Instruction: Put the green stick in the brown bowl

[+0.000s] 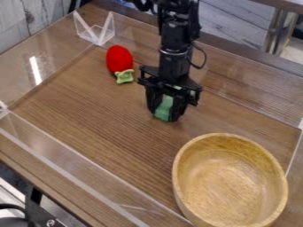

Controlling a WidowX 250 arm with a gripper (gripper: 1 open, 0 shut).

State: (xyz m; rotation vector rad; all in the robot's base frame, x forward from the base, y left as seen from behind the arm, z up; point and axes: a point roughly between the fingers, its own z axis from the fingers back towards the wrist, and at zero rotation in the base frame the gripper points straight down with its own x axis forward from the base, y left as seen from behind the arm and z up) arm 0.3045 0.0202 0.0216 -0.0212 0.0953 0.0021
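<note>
From the one camera view I've got: tool (167,107) is pointing straight down at the middle of the counter (83,115), its two black fingers (151,100) sitting either side of the green stick (166,108) and clamped on it. Stick looks to be on the wood surface or just at it; I can't tell if there's any gap underneath. Only a short green patch shows between the fingers, the rest is hidden by the tool. Brown bowl (232,183) sits at the lower right of the frame, upright, nothing in it, well apart from the stick and nearer the camera. Red strawberry toy (119,59) lies just to the left of the tool and behind it, with its green leafy end (124,77) facing the camera, not touching the tool. Clear plastic walls (48,146) run around the counter edge, and a clear folded stand (92,29) sits in the far left corner.
</note>
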